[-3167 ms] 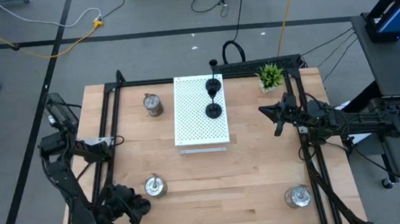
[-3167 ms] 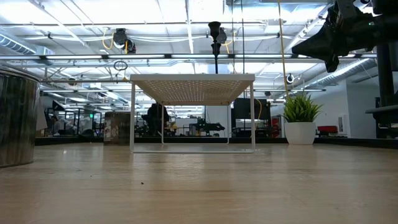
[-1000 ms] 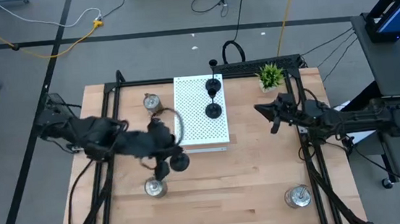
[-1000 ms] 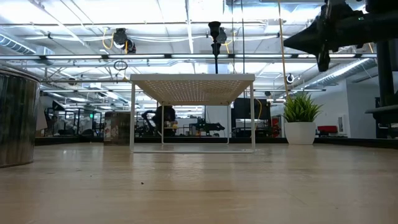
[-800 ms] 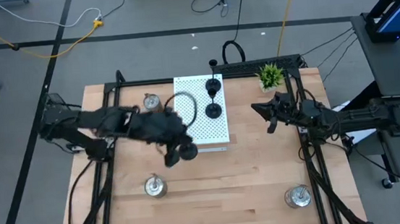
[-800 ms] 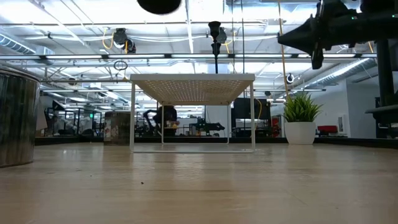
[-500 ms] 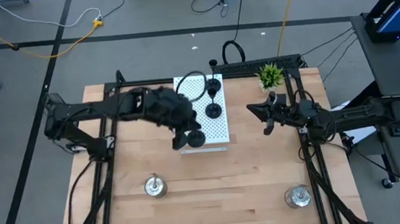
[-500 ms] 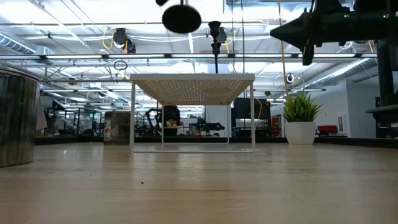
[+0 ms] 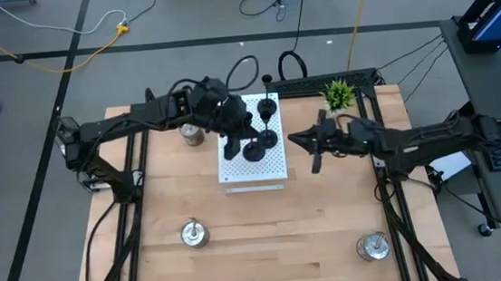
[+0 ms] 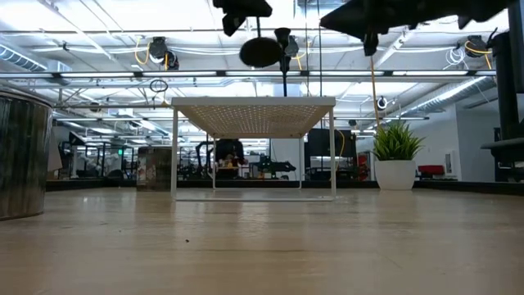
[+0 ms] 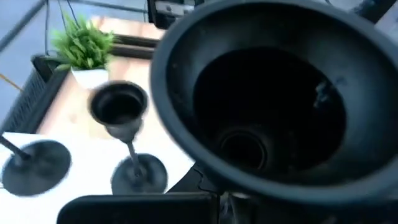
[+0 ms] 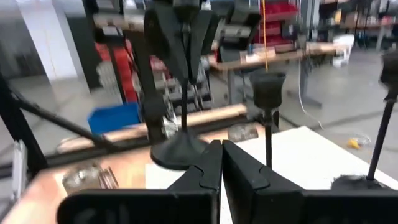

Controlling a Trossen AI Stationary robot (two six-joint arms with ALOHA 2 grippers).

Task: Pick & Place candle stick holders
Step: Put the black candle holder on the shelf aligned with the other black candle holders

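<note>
Candle stick holders: high view shows 2 black ones standing on the white board (image 9: 248,163) w/ holes, near the far edge of the surface (image 9: 313,235). The left pincer (image 9: 231,147) is shut on a 3rd black holder (image 9: 255,151), hanging over the board's middle. I think it's the hand-over step. Next: open the right pincer and shut it on the carried holder, not bumping the standing black holder (image 9: 269,139) just beside it, then let go with the left. Right pincer (image 9: 317,159) is shut, holds nothing, and moves in toward the board's right side. Shiny silver holders sit apart: one (image 9: 192,132) left of the board, one (image 9: 193,233) near the front-left, one (image 9: 373,246) in the front-right corner.

Low view: board stands on thin legs; the carried holder's round base shows dark above its top.

Left wrist view: the held holder's cup looks like a smooth dark bowl from above. Thin stem, small cup on the standing one.

Right wrist view: closed tips; thin black stems, round flat feet.
</note>
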